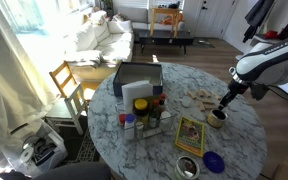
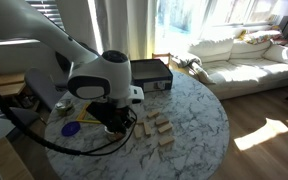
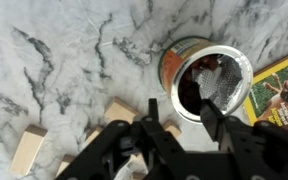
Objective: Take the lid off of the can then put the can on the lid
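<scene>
Jaws apart above open can (image 3: 216, 78), dark inside

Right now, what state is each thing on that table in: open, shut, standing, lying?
can: open, no lid on top, dark inside showing, seems upright.
lid: off the can; where it lies is unclear.
gripper: open, just above the can, holding nothing.
spice bottles: standing upright.
wooden blocks: lying flat, loose.
blue-purple disc: lying flat near the table edge.
</scene>
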Available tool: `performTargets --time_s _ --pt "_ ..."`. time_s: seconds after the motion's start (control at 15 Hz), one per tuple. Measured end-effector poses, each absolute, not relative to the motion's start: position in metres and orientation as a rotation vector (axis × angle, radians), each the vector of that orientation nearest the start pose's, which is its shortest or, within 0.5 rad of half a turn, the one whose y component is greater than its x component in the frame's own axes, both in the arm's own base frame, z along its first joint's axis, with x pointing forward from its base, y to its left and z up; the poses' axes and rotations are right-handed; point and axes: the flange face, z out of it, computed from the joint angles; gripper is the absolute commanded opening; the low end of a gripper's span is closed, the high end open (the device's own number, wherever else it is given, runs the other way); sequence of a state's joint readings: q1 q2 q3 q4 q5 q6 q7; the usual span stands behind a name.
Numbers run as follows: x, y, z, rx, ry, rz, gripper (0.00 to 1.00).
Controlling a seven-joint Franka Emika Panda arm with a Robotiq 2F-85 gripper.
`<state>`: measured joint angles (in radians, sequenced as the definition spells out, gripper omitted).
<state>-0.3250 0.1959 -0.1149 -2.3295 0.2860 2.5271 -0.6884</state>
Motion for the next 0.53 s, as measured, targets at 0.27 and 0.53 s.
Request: performTargets --time_s 0.27,0.53 --pt "0.474 -0.219 0.303 -3.024 -0.056 -0.216 1.00" --pt "0.474 -0.208 0.351 -3.032 -0.102 -0.225 1.00"
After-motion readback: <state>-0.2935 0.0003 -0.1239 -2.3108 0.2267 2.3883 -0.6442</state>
